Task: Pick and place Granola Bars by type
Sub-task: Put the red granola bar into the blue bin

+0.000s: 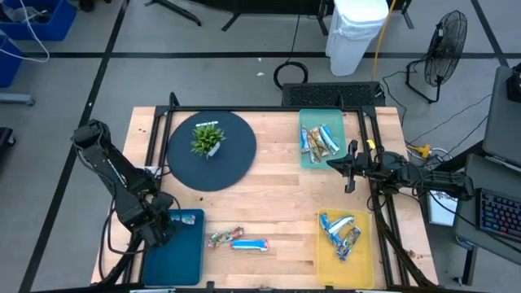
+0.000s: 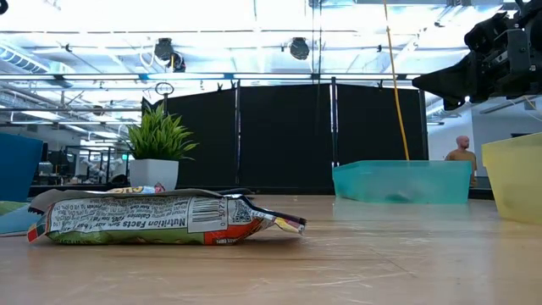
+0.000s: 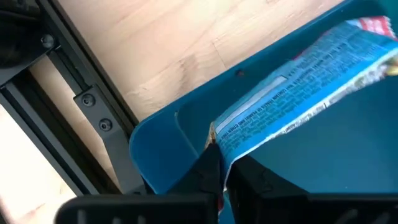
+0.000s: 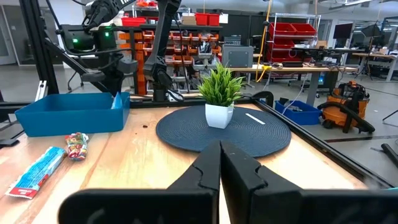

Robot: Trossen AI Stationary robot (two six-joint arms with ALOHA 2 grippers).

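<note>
From above we see the left gripper (image 1: pixel 168 218) at the near-left corner of the desk (image 1: pixel 277 207), over the blue tray (image 1: pixel 175 252), with a blue-and-white bar (image 1: pixel 189 218) at its tip. Only the left wrist view shows the grip itself: the jaws are clenched on one end of that bar's wrapper (image 3: pixel 298 99), which extends over the tray's floor (image 3: pixel 348 162), close to its rim.

The right gripper (image 1: pixel 351 165) hovers beside the teal tray (image 1: pixel 308 156), its jaws pressed together with nothing between them, as the right wrist view (image 4: pixel 221 165) makes plain.

The remaining granola bars lie in three places. Two rest on bare wood between the blue and yellow trays: a multicoloured one (image 1: pixel 224 238) and a blue one (image 1: pixel 249 244), touching end to end. Several sit in the teal tray (image 1: pixel 320 140) and several blue ones in the yellow tray (image 1: pixel 340 229). The low view shows none of the tray contents; instead a wrapper printed with nutrition facts (image 2: pixel 161 219) fills its foreground, and the teal tray (image 2: pixel 402 182) and yellow tray (image 2: pixel 515 178) appear only as walls.

A small potted plant (image 1: pixel 207 140) stands on a round dark mat (image 1: pixel 232 167) towards the far left of the desk, clear of both arms. A person (image 2: pixel 461 151) shows in the room beyond.
</note>
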